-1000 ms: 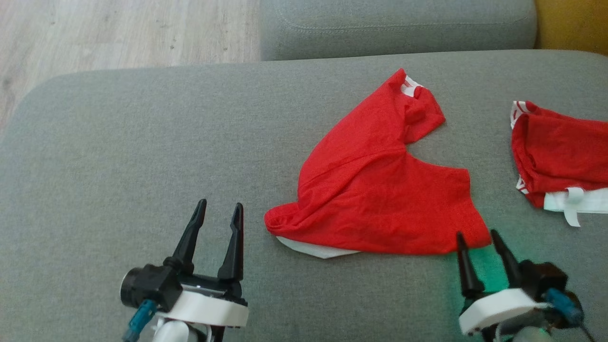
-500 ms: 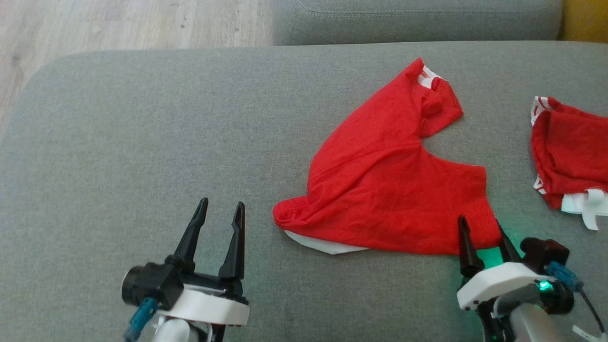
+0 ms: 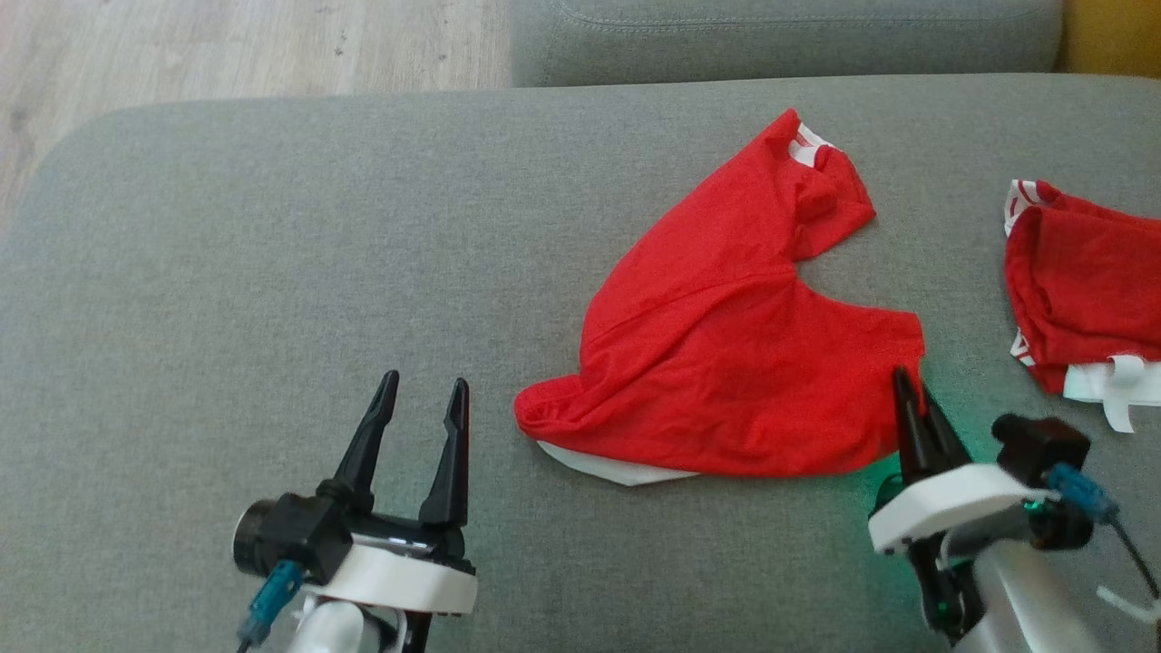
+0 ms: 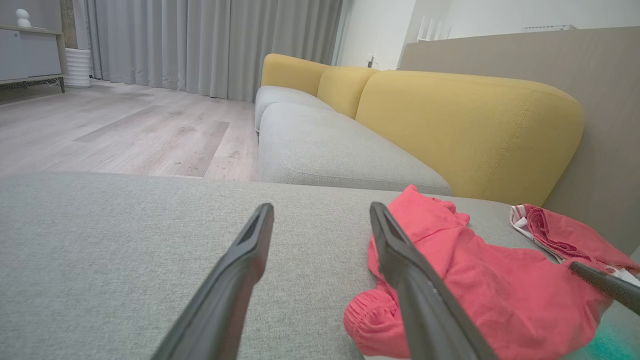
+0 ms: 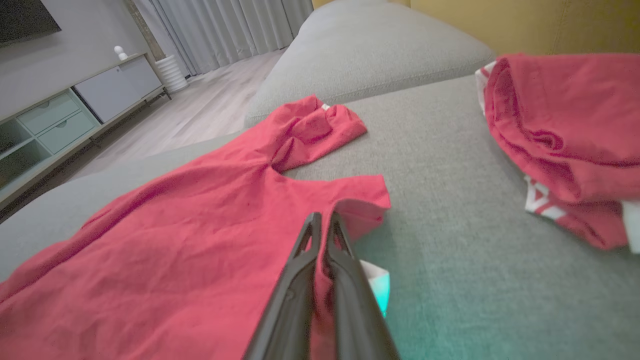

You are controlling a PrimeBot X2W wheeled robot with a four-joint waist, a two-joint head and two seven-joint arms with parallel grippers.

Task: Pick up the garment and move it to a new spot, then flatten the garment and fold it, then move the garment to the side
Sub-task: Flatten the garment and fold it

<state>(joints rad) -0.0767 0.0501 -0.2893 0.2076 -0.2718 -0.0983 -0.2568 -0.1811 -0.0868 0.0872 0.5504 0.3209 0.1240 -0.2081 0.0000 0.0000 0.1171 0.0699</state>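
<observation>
The garment (image 3: 726, 363) is a crumpled red piece with a white lining. It lies on the grey sofa seat (image 3: 272, 227), right of centre in the head view. My right gripper (image 3: 909, 385) is shut on the garment's near right edge. In the right wrist view its fingers (image 5: 324, 216) pinch a raised fold of the red cloth (image 5: 175, 240). My left gripper (image 3: 424, 383) stands open over bare cushion, a little left of the garment's rolled left end. In the left wrist view this gripper (image 4: 322, 207) holds nothing, and the garment (image 4: 500, 290) lies to its right.
A second red and white garment (image 3: 1079, 290) lies bunched at the seat's right edge, apart from the first. Another grey seat cushion (image 3: 780, 36) lies beyond, and yellow back cushions (image 4: 465, 125) stand to the right. Wooden floor (image 3: 227, 45) shows past the seat's far left.
My right gripper moved forward onto the garment's right edge and closed on it, lifting a small fold. The head camera shifted slightly. My left gripper stayed open in place.
</observation>
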